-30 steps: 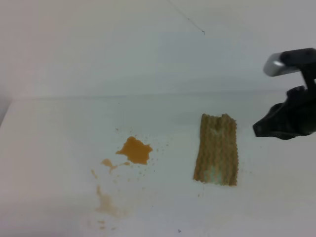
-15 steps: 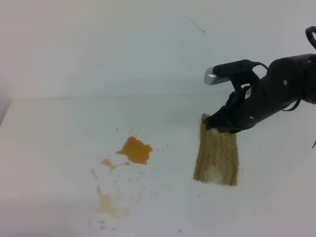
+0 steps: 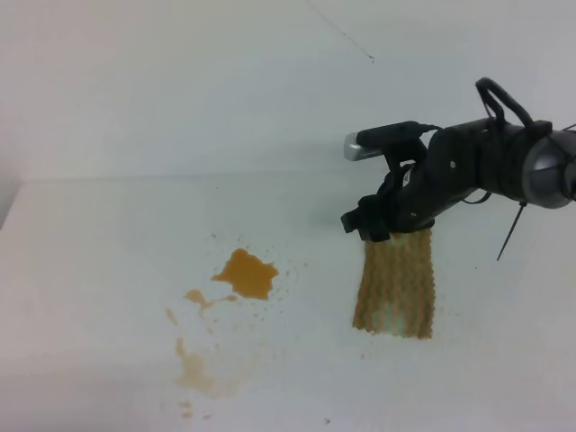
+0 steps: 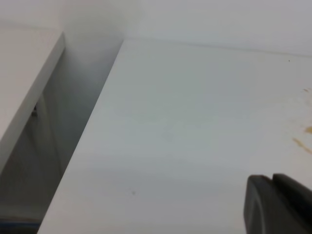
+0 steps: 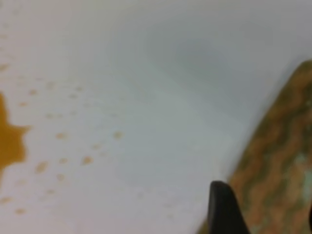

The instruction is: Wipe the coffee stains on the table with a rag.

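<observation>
The coffee stains (image 3: 244, 274) are spread left of centre on the table (image 3: 108, 270), an orange-brown blotch with paler smears below it. The rag (image 3: 395, 286) is laid flat well to their right. Its far end is covered by the right gripper (image 3: 371, 225), whose jaws are seen parted. Of the left gripper (image 4: 278, 204) only a dark corner is shown; its state cannot be told.

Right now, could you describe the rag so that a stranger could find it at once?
On the white table, look right of centre, just under the right gripper. The rag lies flat there, a tan-brown ribbed rectangle. Unlike the coffee stains to its left, it has straight sides and a wavy woven texture.
</observation>
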Tool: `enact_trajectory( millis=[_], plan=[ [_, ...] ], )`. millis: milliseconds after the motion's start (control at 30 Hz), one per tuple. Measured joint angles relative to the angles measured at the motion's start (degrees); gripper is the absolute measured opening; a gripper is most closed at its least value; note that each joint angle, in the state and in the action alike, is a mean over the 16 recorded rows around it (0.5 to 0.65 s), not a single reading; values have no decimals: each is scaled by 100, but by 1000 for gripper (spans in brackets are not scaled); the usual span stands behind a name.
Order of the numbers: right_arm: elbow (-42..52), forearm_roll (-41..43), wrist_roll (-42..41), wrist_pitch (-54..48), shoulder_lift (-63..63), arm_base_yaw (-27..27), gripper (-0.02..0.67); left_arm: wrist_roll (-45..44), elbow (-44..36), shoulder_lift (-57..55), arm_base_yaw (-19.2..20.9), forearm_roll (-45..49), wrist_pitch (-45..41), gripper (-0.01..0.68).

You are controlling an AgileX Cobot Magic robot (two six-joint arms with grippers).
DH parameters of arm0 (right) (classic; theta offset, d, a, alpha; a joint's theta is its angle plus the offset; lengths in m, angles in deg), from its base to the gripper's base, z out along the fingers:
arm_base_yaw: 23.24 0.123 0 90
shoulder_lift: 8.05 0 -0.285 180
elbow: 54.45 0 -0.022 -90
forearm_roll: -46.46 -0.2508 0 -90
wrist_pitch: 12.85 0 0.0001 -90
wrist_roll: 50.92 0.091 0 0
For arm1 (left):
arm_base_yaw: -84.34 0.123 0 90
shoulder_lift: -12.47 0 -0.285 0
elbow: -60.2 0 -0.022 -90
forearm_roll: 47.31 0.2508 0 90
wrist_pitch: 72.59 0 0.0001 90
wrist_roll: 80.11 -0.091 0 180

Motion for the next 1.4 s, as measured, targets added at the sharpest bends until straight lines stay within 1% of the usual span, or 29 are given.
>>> enact_trajectory(
  millis=[200, 333, 567, 733, 867, 1133, 1267, 1400],
  plan=[
    [-201, 662, 473, -186, -293, -18, 379, 0, 0, 0, 0, 0, 6, -2],
    [-226, 907, 659, -331, -404, -33, 379, 0, 0, 0, 0, 0, 6, -2],
    [-226, 765, 626, -523, -584, -56, 375, 0, -27, 20, -1, 0, 12, -2],
    [-226, 595, 520, -613, -741, -59, 349, 0, -27, 20, -1, 0, 12, -2],
    [-229, 539, 461, -696, -841, -59, 288, 0, -27, 20, -1, 0, 12, -2],
    [-414, 342, 141, -926, -929, -59, 105, 0, -13, 10, 0, 0, 6, -2],
    [-710, -35, -224, -1017, -905, -59, 33, 0, -13, 10, 0, 0, 0, -1],
    [-1197, -629, -673, -1083, -877, -58, -1, 0, -27, 20, -1, 0, 12, -1]
  ],
)
